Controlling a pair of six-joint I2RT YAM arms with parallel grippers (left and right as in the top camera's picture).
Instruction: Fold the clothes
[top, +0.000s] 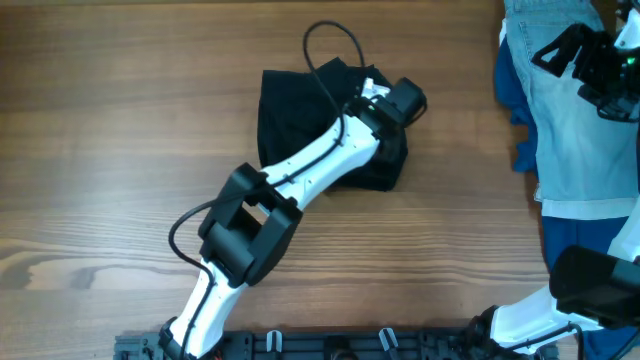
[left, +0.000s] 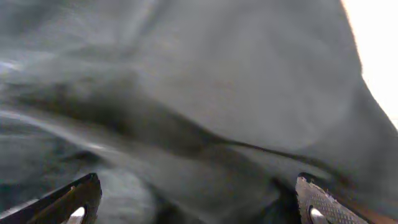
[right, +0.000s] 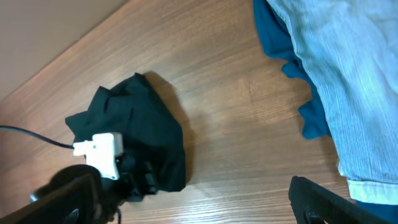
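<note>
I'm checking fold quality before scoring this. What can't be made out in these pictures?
Overhead: the left arm crosses the black garment, hiding its middle and any fold lines there.
Left wrist: blurred black fabric fills the frame; whether the open left gripper touches it cannot be told.
Overhead: the right edge cuts off the light blue denim garment, which covers most of the royal blue cloth.

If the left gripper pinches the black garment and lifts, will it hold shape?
Probably floppy: the black garment lies crumpled in soft folds, so it should sag. The open left gripper, close against it, may catch several layers.
</note>
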